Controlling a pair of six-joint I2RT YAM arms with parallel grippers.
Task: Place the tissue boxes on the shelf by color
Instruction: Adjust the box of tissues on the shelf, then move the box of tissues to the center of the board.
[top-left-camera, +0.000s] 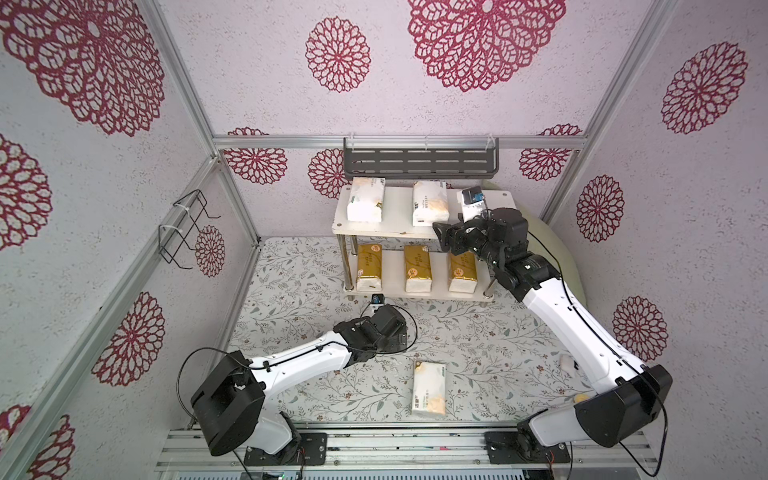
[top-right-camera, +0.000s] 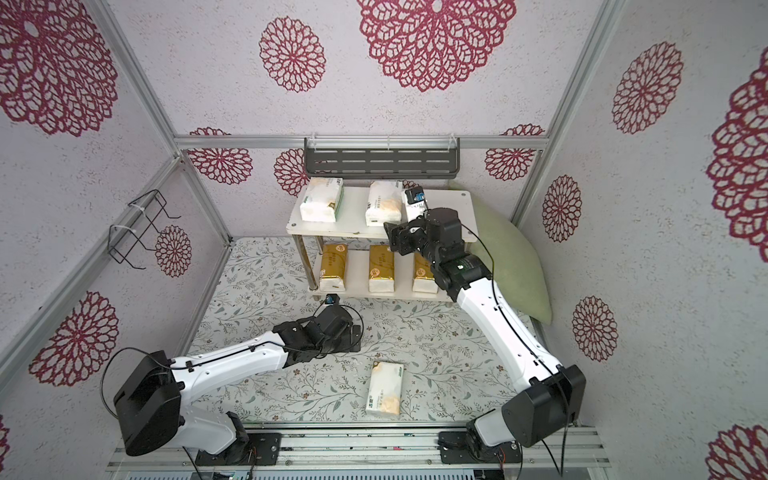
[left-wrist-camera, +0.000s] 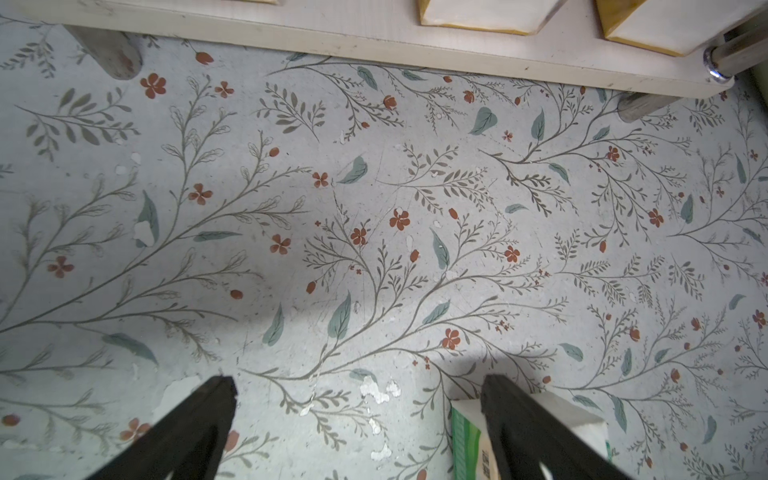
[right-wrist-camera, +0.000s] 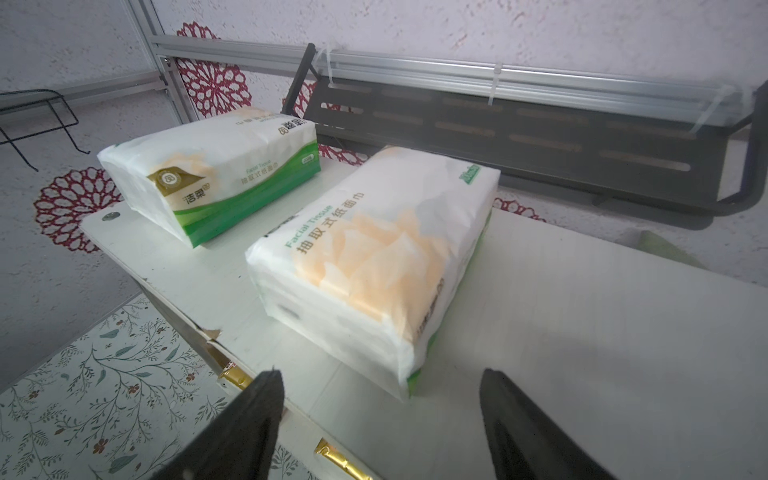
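The shelf (top-left-camera: 399, 212) carries two white tissue boxes (top-left-camera: 365, 199) (top-left-camera: 430, 203) on its top board and three gold ones (top-left-camera: 369, 266) (top-left-camera: 417, 268) (top-left-camera: 462, 270) on its lower board. Another white box (top-left-camera: 429, 388) lies flat on the table near the front. My right gripper (top-left-camera: 440, 235) hovers open at the top board's front edge, empty, just short of the nearer white box (right-wrist-camera: 374, 266). My left gripper (left-wrist-camera: 359, 386) points down at the table, open and empty. A corner of the lying white box (left-wrist-camera: 467, 436) shows beside one of its fingers (left-wrist-camera: 511, 415).
A dark grey slotted rack (top-left-camera: 419, 160) hangs on the back wall above the shelf. On the left wall is a black wire holder (top-left-camera: 185, 228). A green cushion (top-right-camera: 511, 257) leans behind the right arm. Aluminium frame posts bound the floral table (top-left-camera: 299, 282).
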